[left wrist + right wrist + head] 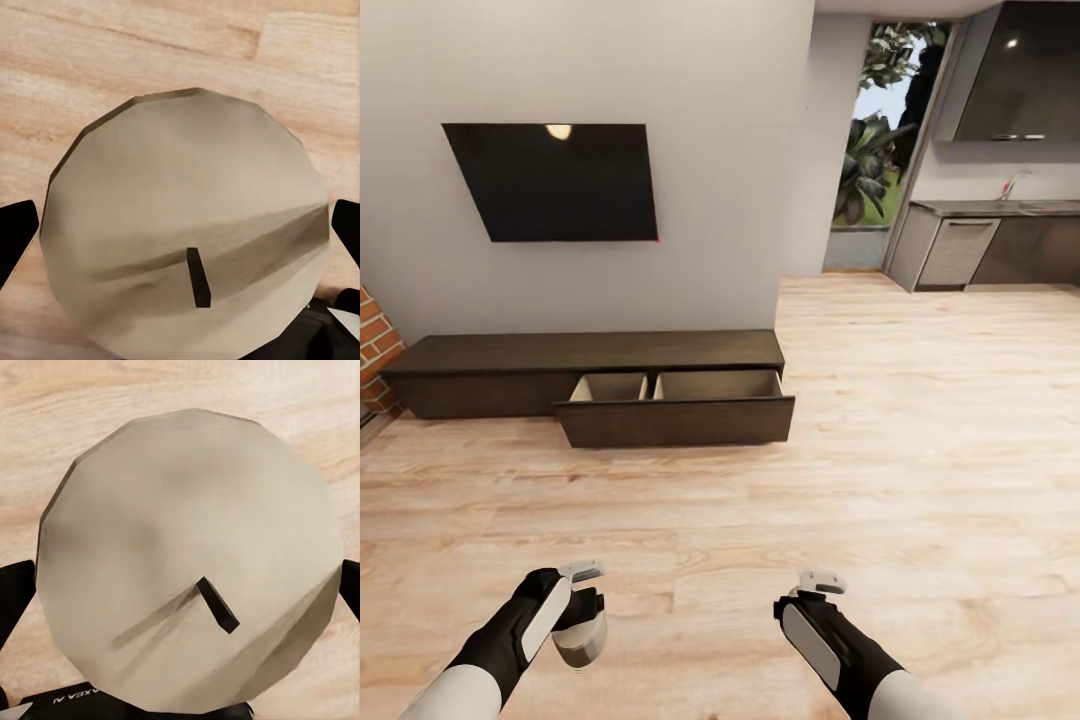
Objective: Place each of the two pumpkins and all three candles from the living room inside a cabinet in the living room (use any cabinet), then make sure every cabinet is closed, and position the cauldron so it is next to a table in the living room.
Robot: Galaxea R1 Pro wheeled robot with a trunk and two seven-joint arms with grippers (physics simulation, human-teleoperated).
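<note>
My left claw (582, 625) clamps one pale candle (581, 640) and my right claw (180, 585) clamps another candle (187, 562), both held low over the wood floor (920, 420), well short of the dark cabinet (490, 352) against the wall, whose wide drawer (676, 420) stands pulled open

The pale wood floor (920, 450) carries the long low dark cabinet (590, 352) standing against the wall, with its wide drawer (678, 405) pulled out over the boards, beige inside showing.
</note>
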